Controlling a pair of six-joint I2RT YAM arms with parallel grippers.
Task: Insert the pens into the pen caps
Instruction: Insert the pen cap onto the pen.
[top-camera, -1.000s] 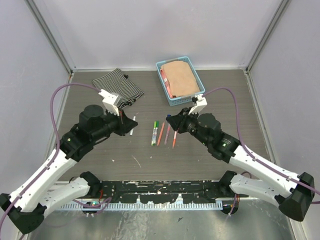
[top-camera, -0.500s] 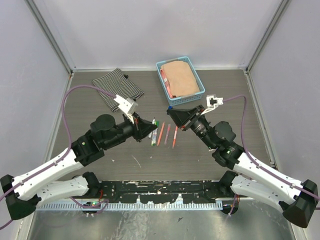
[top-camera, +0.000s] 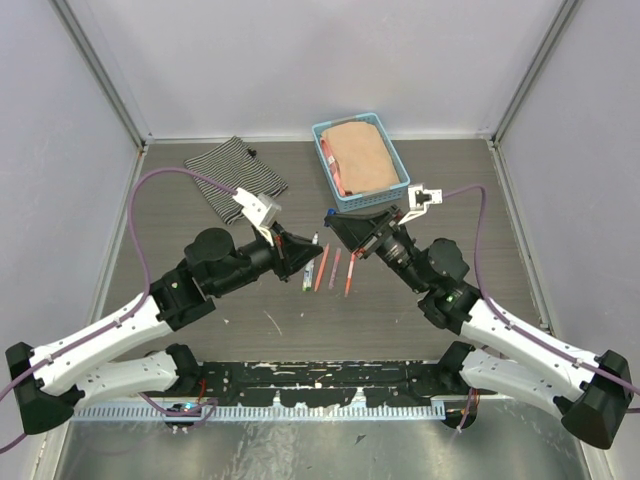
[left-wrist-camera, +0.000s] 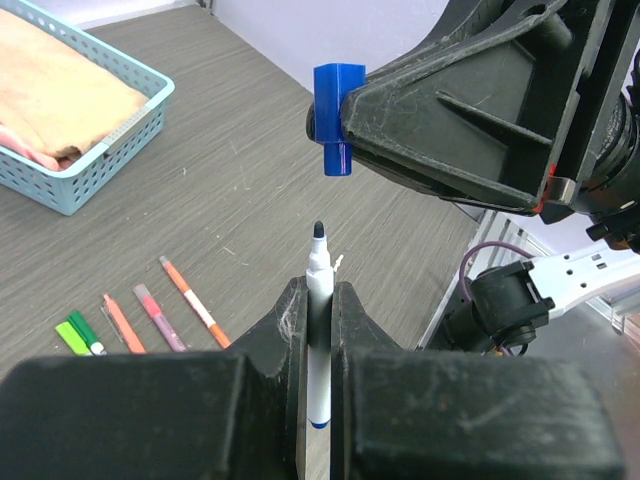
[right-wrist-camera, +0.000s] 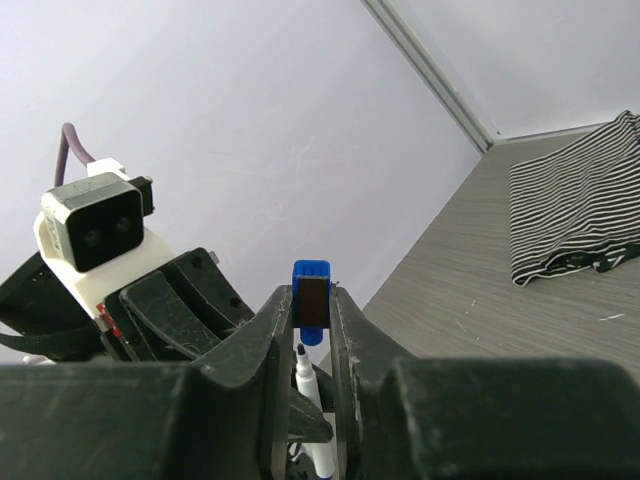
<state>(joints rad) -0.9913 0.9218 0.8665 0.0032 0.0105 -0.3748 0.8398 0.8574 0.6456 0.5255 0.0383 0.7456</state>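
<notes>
In the top view the two arms meet nose to nose above the middle of the counter (top-camera: 300, 330). Their black housings crowd out most of what they carry, and only a bit of blue and a sliver of white show between them. The wrist views make it plain.

The left fingers (left-wrist-camera: 298, 300) are pressed onto a white pen (left-wrist-camera: 318, 275), which stands upright at the centre of the left wrist frame with its dark tip up. Most of its barrel is sunk in the slot between them, where a blue band shows low down. The right fingers (right-wrist-camera: 288, 310) pinch a blue cap (right-wrist-camera: 311, 272). In the left wrist view the cap hangs at upper centre, directly above the pen tip, with a clear gap between them. In the right wrist view the pen's lower end is cut off by the bottom edge.

At the lower left of the left wrist frame four more pens lie side by side on the counter: a green pen (left-wrist-camera: 85, 330), an orange-red pen (left-wrist-camera: 122, 323), a pink pen (left-wrist-camera: 158, 317) and an orange-and-white pen (left-wrist-camera: 190, 300). A paler green piece (left-wrist-camera: 70, 338) lies against the green one, and whether it is a pen or a cap cannot be told. Any print on the barrels is too small to read.

A light blue basket (left-wrist-camera: 110, 150), cut off at the upper left, holds a folded tan cloth (left-wrist-camera: 50, 85) with a pink edge (left-wrist-camera: 30, 152) peeping from under it. A striped cloth (top-camera: 235, 172) lies flat at the upper left of the top view.
</notes>
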